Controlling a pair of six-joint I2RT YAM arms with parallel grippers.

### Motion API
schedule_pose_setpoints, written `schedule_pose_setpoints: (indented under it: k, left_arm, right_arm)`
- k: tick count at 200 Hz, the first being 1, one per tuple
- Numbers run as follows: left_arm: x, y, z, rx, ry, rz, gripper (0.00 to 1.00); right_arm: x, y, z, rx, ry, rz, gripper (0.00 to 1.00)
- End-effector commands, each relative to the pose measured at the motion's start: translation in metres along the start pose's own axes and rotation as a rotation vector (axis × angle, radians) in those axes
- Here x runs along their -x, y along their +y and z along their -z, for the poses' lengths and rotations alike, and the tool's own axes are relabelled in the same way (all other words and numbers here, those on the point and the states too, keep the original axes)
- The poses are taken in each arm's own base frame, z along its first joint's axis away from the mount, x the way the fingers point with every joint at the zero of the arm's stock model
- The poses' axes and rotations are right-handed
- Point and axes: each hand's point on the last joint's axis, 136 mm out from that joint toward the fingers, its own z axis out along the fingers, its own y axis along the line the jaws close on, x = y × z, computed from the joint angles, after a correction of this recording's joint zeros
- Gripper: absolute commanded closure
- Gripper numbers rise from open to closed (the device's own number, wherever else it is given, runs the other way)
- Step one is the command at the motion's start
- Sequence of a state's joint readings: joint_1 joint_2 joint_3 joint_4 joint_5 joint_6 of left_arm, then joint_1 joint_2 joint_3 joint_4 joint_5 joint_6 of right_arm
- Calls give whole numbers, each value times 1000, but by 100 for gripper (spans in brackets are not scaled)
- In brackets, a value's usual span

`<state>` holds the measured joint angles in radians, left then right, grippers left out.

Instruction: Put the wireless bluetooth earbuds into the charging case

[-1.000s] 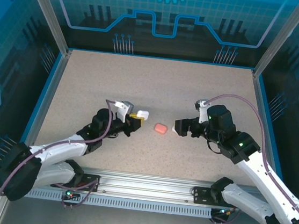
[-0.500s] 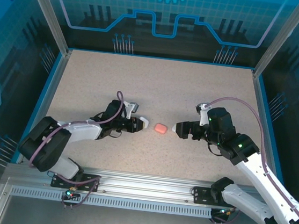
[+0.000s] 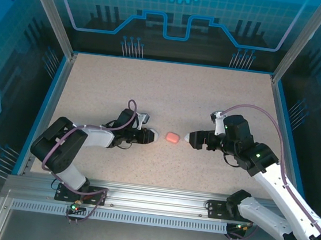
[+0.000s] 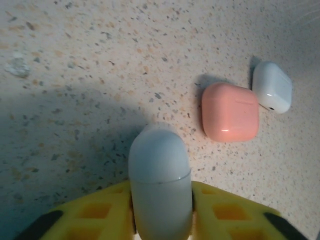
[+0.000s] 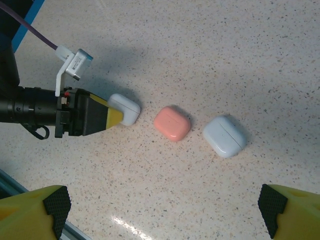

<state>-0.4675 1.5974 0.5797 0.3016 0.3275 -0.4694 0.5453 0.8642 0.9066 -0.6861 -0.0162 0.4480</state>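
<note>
Since the white case [image 4: 160, 185] lies flat on the surface [image 5: 200, 40] between the fingers of the left pincer [image 5: 114, 116], gripped or loose I cannot tell, it seems lined up with the salmon case [image 4: 230, 112] and the second white case [image 4: 272, 86]; the right pincer [image 5: 162, 207] hovers wide, probably to help.

Top external: looked steeply down from above and behind over the whole table [image 3: 164, 91]. Left wrist: sat close to the table. Right wrist: looked down from farther off. Shared the pink case [image 4: 230, 112] throughout.
</note>
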Motion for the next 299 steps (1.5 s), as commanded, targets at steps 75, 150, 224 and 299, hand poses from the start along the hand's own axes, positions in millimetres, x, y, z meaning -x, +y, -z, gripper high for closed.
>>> schedule_pose_setpoints:
  k: [75, 150, 224, 299]
  left_arm:
    - [45, 5, 73, 207, -216, -127, 30]
    - [108, 36, 180, 491, -661, -306, 1]
    - [100, 135, 191, 737, -720, -211, 1]
    - [121, 117, 164, 540, -734, -397, 1]
  right_arm:
    - [27, -48, 12, -183, -58, 41, 0]
    - [42, -176, -2, -625, -276, 34, 0]
    - [27, -217, -72, -568, -390, 80, 0]
    - [42, -207, -99, -459, -496, 215, 0]
